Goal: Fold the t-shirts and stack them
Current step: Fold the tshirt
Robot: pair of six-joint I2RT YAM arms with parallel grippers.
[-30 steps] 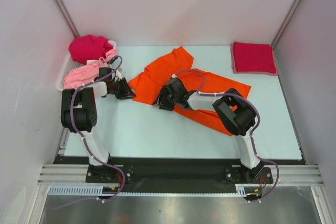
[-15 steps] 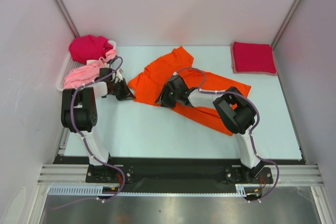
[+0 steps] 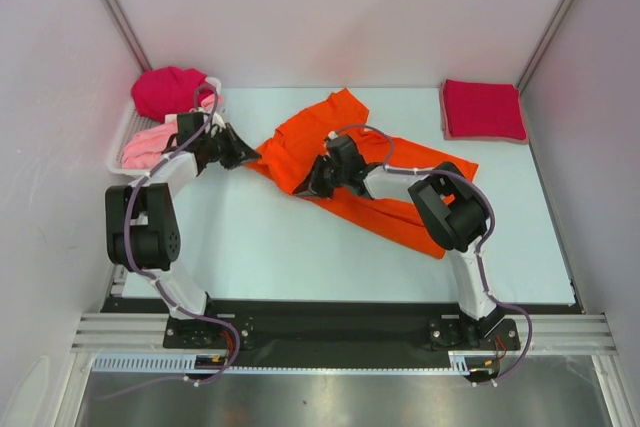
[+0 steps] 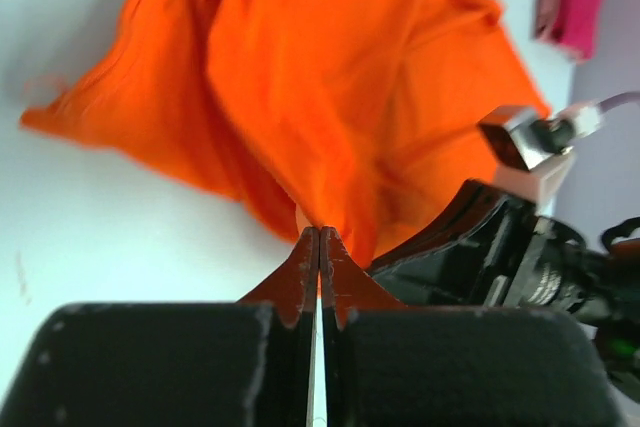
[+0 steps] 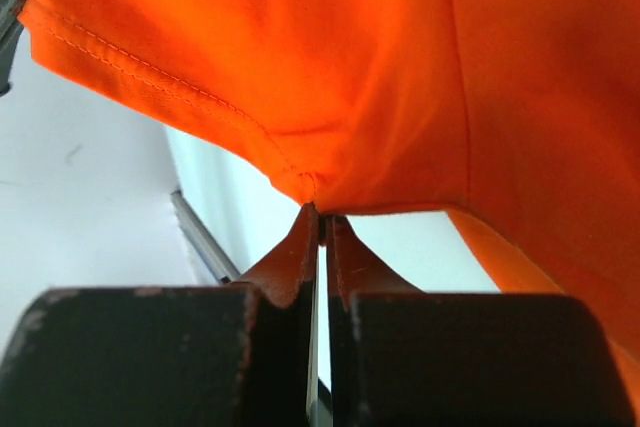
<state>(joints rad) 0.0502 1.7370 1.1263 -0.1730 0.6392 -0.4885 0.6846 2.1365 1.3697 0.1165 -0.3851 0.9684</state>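
Note:
An orange t-shirt [image 3: 330, 137] lies crumpled in the middle of the table, one end stretching down to the right. My left gripper [image 3: 246, 154] is shut on the orange t-shirt [image 4: 330, 77] at its left edge. My right gripper [image 3: 312, 187] is shut on the orange t-shirt [image 5: 330, 57] at its lower hem, lifting the cloth off the table. A folded crimson t-shirt [image 3: 483, 110] lies flat at the back right. A pink t-shirt [image 3: 150, 142] and a crumpled crimson t-shirt [image 3: 168, 90] sit piled at the back left.
A white basket [image 3: 119, 152] at the left wall holds the pink and crimson pile. The light table top [image 3: 280, 247] ends at a black rail near the arm bases. Grey walls close the cell on the left, back and right.
Both grippers have shut on the orange t-shirt. The left gripper moved up and toward the back, the right gripper moved back too, and the shirt's left part has bunched between them.

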